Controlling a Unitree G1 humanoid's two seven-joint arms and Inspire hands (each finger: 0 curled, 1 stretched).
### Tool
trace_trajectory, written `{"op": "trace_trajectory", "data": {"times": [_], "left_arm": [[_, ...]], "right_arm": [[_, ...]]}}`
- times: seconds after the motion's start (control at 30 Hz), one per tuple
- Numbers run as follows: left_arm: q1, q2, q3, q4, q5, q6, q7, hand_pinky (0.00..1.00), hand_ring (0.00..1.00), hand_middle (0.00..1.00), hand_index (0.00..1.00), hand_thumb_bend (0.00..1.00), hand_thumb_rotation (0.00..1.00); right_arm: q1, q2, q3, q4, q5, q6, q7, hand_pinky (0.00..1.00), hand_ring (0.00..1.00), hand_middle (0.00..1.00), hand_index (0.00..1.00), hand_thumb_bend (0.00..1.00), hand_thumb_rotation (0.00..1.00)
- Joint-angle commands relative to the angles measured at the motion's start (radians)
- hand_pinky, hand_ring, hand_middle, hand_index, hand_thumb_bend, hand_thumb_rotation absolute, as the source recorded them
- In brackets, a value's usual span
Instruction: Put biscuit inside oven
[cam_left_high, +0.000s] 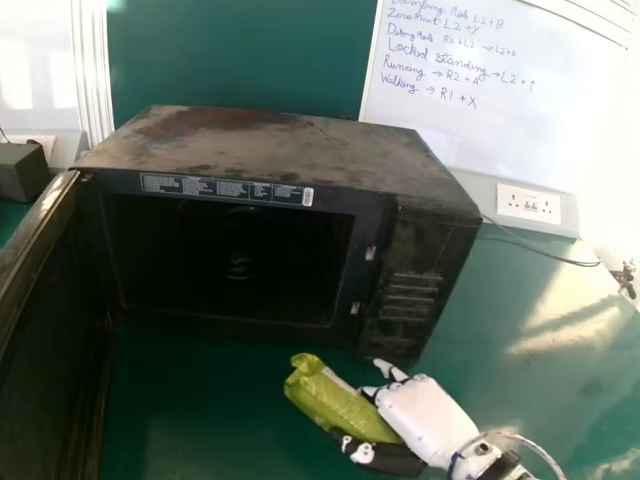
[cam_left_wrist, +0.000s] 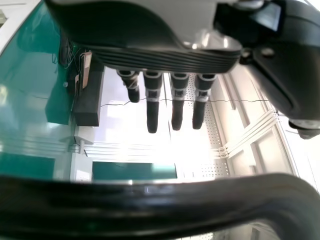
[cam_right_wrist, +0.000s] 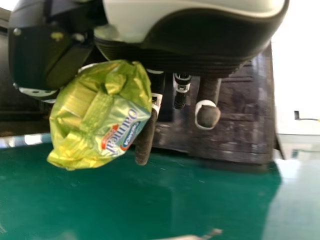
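Note:
In the head view my right hand (cam_left_high: 425, 412) is at the lower right, in front of the black microwave oven (cam_left_high: 280, 150), holding the green biscuit packet (cam_left_high: 338, 402) between thumb and fingers. The packet lies at a slant, its far end pointing toward the oven. In the right wrist view the yellow-green packet (cam_right_wrist: 102, 117) is pinched by my right hand (cam_right_wrist: 200, 50), and the oven's dark side (cam_right_wrist: 225, 120) is behind. The oven door (cam_left_high: 50, 330) stands open on the left, and the cavity (cam_left_high: 230, 260) is dark inside. My left hand (cam_left_wrist: 150, 55) has straight fingers in the left wrist view.
The green table (cam_left_high: 560, 350) extends to the right of the oven. A black box (cam_left_high: 22, 172) stands at the far left. Behind are a whiteboard (cam_left_high: 520, 130) and a wall socket (cam_left_high: 528, 204) with a cable. A dark curved bar (cam_left_wrist: 150, 207) crosses the left wrist view.

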Motion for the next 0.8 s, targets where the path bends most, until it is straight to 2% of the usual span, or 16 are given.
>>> {"op": "trace_trajectory", "data": {"times": [0.0,0.23,0.43,0.77], "left_arm": [[-0.007,-0.034,0.004,0.005,-0.001,-0.006,0.003,0.89,0.82,0.87,0.87,0.94,0.94],[0.001,-0.035,0.001,0.001,0.005,-0.001,0.005,0.92,0.82,0.88,0.87,0.90,0.93],[-0.018,-0.035,0.000,0.020,0.004,-0.011,0.001,0.93,0.82,0.89,0.87,0.91,0.95],[-0.011,-0.039,-0.014,0.010,0.003,-0.006,0.001,0.92,0.83,0.88,0.87,0.91,0.94]], "right_arm": [[0.001,0.014,-0.010,-0.023,0.012,-0.009,0.009,0.02,0.09,0.44,0.49,0.51,0.00],[-0.025,0.045,0.009,-0.022,0.013,-0.031,0.031,0.02,0.09,0.44,0.49,0.51,0.00],[-0.088,0.079,0.046,0.002,0.003,-0.054,0.042,0.03,0.10,0.43,0.49,0.51,0.00],[-0.161,0.149,0.105,0.029,-0.027,-0.038,0.061,0.03,0.10,0.43,0.49,0.51,0.00]]}}
